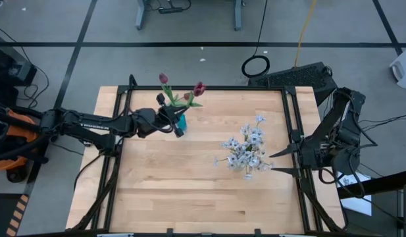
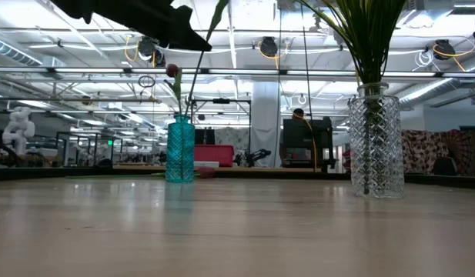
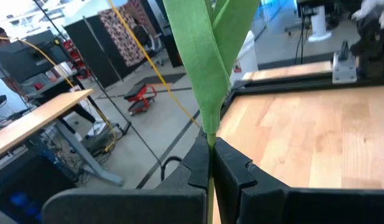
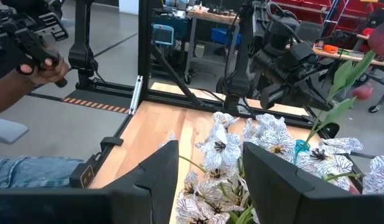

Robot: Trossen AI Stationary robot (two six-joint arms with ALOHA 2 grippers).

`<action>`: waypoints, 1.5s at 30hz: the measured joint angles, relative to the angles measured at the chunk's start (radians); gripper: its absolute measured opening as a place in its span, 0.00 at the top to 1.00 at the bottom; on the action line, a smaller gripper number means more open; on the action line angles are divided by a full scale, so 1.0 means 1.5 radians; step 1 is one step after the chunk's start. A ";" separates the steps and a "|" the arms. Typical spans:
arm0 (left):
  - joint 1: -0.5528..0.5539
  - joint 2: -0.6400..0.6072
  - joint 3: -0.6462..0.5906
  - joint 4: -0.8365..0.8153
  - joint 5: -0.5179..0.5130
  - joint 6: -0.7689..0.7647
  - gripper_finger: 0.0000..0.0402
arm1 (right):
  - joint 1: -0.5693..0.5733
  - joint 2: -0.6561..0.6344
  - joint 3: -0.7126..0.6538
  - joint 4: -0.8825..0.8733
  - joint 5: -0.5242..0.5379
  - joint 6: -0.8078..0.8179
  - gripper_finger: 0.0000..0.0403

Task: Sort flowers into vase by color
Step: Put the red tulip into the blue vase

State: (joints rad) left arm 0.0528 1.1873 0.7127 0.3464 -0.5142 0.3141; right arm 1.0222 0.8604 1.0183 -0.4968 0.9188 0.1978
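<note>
A teal vase (image 1: 181,122) (image 2: 180,150) stands near the table's far edge with one dark red tulip (image 2: 172,71) in it. My left gripper (image 1: 171,118) (image 3: 210,146) hovers just above the vase, shut on a second tulip (image 1: 199,88) with green leaves. A clear glass vase (image 2: 373,142) holds the white flowers (image 1: 245,151) (image 4: 223,149) at mid-right. My right gripper (image 1: 281,162) (image 4: 210,168) waits open at the table's right edge, its fingers pointing at the white flowers without touching them. My left gripper pinches the tulip's green stem (image 3: 210,138) between its two fingers, just below where the long leaf (image 3: 198,56) begins. The fingers come level from the table's left, across the stem. The stem stands nearly upright, its lower part (image 2: 192,92) running down to the teal vase's mouth.
Black frame rails (image 1: 291,125) run along the table's left, right and far edges. A person's hand (image 4: 30,68) holds a controller beyond the table in the right wrist view. Bare wood (image 1: 189,191) spans the near half of the table.
</note>
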 joint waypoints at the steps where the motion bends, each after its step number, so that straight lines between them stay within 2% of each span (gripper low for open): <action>1: 0.000 0.000 0.000 -0.003 -0.001 0.000 0.98 | 0.000 0.000 0.000 0.000 0.000 0.000 0.58; 12: 0.000 0.000 0.000 -0.015 -0.010 0.005 0.98 | 0.000 0.000 0.000 -0.001 0.000 0.000 0.58; 19: 0.000 0.000 -0.057 0.086 -0.018 -0.007 0.98 | 0.000 0.004 0.000 -0.001 0.000 0.000 0.58; 26: 0.000 0.000 -0.099 0.135 -0.023 -0.010 0.98 | 0.000 0.006 0.000 -0.001 0.000 0.000 0.58; 36: 0.001 0.000 -0.110 0.127 -0.023 -0.008 0.98 | 0.000 0.006 0.000 -0.005 0.000 -0.003 0.58; 45: 0.037 0.031 -0.110 0.127 -0.022 -0.013 0.98 | 0.000 0.006 0.000 -0.006 0.000 -0.002 0.58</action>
State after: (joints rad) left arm 0.1081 1.2333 0.5478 0.5374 -0.5478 0.2943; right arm 1.0222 0.8692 1.0180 -0.5053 0.9192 0.1951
